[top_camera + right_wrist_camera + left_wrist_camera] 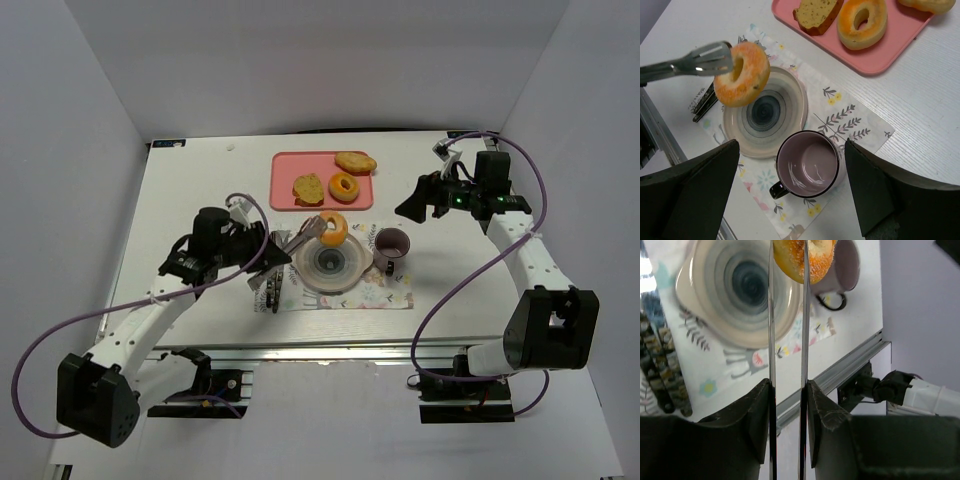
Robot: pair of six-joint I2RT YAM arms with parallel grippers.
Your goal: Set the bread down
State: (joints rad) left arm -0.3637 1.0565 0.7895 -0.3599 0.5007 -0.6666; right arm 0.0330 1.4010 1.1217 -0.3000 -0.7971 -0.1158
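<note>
The bread (333,230), an orange-brown ring, hangs pinched in the tips of metal tongs (303,229). It is above the far edge of the round striped plate (330,283), next to the purple mug (391,243). My left gripper (262,258) is shut on the tongs' handles. The left wrist view shows the tong blades (771,315) running from the gripper (788,385) up to the bread (817,260). The right wrist view shows the bread (742,75) held upright-tilted over the plate's (795,95) rim. My right gripper (425,203) is open and empty, high at the right.
A pink tray (285,165) at the back holds a paler ring (345,187), a toast slice (309,187) and an oval roll (356,161). Plate and mug (807,162) sit on a floral placemat (385,295). Cutlery (270,285) lies at the mat's left edge.
</note>
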